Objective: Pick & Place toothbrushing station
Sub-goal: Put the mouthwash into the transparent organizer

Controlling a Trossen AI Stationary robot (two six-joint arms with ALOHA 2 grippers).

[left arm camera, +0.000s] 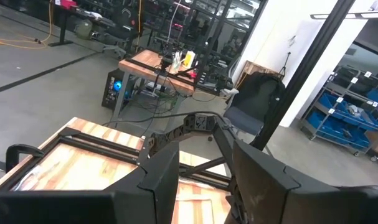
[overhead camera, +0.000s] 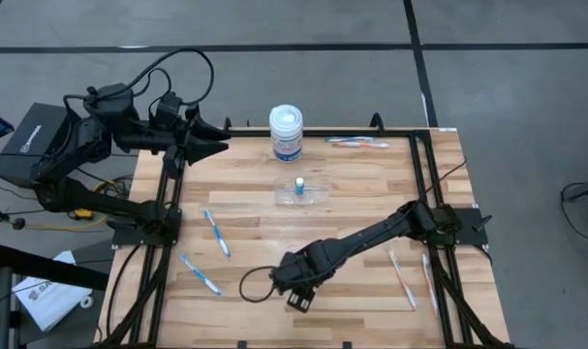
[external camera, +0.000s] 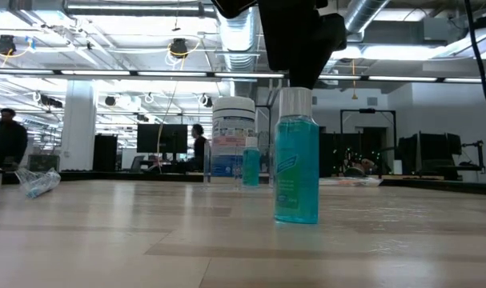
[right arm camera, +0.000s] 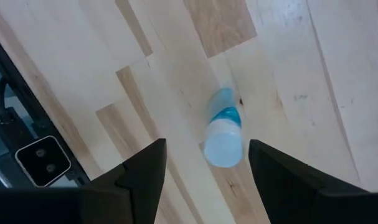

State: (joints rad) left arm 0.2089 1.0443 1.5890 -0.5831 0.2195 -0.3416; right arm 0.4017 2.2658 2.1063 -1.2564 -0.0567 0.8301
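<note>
My right claw (right arm camera: 204, 177) hangs over the near middle of the tabletop (overhead camera: 371, 194), its two fingers spread wide and pointing down, with a small teal bottle (right arm camera: 223, 135) standing upright on the wood directly below, in the gap between the fingers and not touched by them. In the low view that bottle (external camera: 296, 156) stands free on the wood, its pale cap just under my dark wrist. My left claw (overhead camera: 208, 147) waits raised over the far left corner of the tabletop, fingers apart with nothing between them. The clear plastic holder (overhead camera: 303, 190) lies on the wood towards the far middle, a tiny bottle upright in it, just in front of the white jar with a blue label (overhead camera: 286, 133). Toothbrushes lie scattered: two on the left part (overhead camera: 216, 233), one at the far edge (overhead camera: 356, 142), and two near the right rail (overhead camera: 402, 278), all well apart from the holder.
</note>
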